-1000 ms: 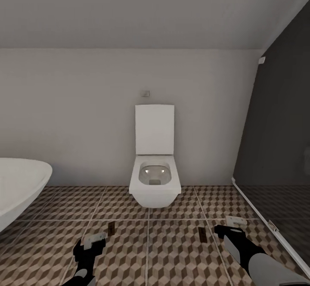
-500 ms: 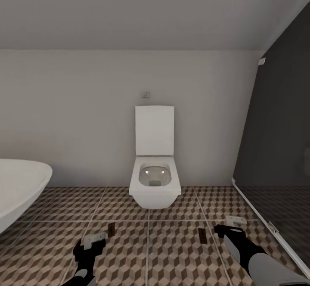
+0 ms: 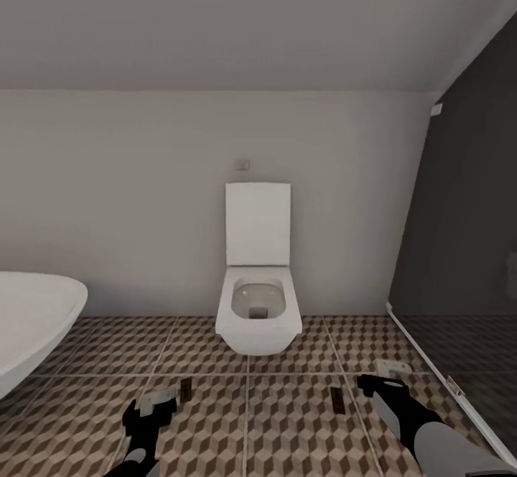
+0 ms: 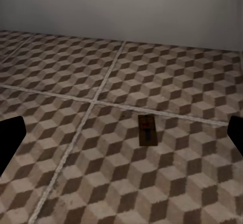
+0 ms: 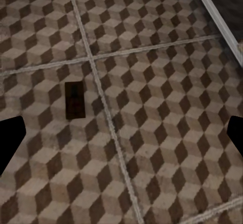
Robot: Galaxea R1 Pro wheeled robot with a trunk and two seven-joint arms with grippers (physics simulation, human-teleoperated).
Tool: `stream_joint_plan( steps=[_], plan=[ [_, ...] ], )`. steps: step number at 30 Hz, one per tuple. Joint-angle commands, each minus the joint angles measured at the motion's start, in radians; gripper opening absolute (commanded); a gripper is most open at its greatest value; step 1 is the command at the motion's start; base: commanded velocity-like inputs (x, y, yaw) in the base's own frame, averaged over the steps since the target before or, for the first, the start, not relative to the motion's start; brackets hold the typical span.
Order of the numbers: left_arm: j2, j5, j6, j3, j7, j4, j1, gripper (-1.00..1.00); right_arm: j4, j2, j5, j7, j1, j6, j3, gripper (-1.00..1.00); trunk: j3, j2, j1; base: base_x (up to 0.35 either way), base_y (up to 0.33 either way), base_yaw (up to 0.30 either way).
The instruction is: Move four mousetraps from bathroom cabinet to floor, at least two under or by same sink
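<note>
- Walls first: a pale plaster wall point(image 3: 143, 197) runs across the back, and a dark glass shower panel point(image 3: 467, 211) leans in along the right side of the head view.
- Bathroom floor point(image 3: 287, 434) next, cube-patterned tiles in brown, beige and white with pale grout lines, spreading from the wall right up to the robot.
- White oval sink point(image 3: 29, 319) pokes in at the left edge, its rim hanging over the tiles.
- Dead centre, a square-edged white toilet point(image 3: 258, 319) against the back wall, lid up, a small flush plate point(image 3: 243, 164) on the wall above it.
- Right arm's pale grey forearm point(image 3: 445, 455) comes up from the lower right corner, and the right gripper point(image 3: 388, 383) sits low over the floor; in the right wrist view both dark fingertips point(image 5: 10, 143) sit at opposite edges, so the jaws are spread wide and hold nothing.
- Left gripper point(image 3: 154, 409) hovers low on the other side; in its wrist view the fingertips point(image 4: 9, 140) are likewise far apart, jaws released and empty.
- Smallest of all, two mousetraps flat on the tiles: one mousetrap point(image 3: 186, 389) just beside the left gripper, in front of the toilet, seen again as a dark little board point(image 4: 147, 130) between the left fingertips' line of sight.
- The other mousetrap point(image 3: 338, 399) lies between the toilet and the right gripper, also on the floor point(image 5: 75, 100), near a grout crossing.
</note>
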Motion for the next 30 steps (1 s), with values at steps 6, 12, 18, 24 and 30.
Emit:
stream_joint_plan(
  steps=[6,12,18,24,30],
  plan=[
    [0.000,-0.001,-0.004,0.008,-0.001,0.000,-0.001,1.00,-0.002,-0.001,-0.008,-0.006,0.000,0.006,0.009,1.00,0.018,0.042,-0.023,0.000,0.000,0.000],
    [0.000,-0.001,-0.004,0.008,-0.001,-0.001,-0.001,1.00,-0.002,0.000,-0.008,-0.006,0.000,0.006,0.009,1.00,0.037,0.084,-0.046,0.000,0.000,0.000],
    [0.000,-0.001,-0.004,0.008,-0.002,-0.001,-0.001,1.00,-0.002,0.000,-0.008,-0.006,0.000,0.006,0.009,1.00,0.055,0.126,-0.069,0.000,0.000,0.000],
    [0.000,-0.001,-0.004,0.009,-0.002,-0.001,-0.001,1.00,-0.002,0.000,-0.008,-0.006,0.000,0.006,0.009,1.00,0.074,0.168,-0.092,0.000,0.000,0.000],
    [0.000,-0.001,-0.004,0.010,-0.002,0.000,-0.001,1.00,-0.002,0.000,-0.007,-0.006,0.000,0.006,0.009,1.00,0.093,0.210,-0.115,0.000,0.000,0.000]
  ],
)
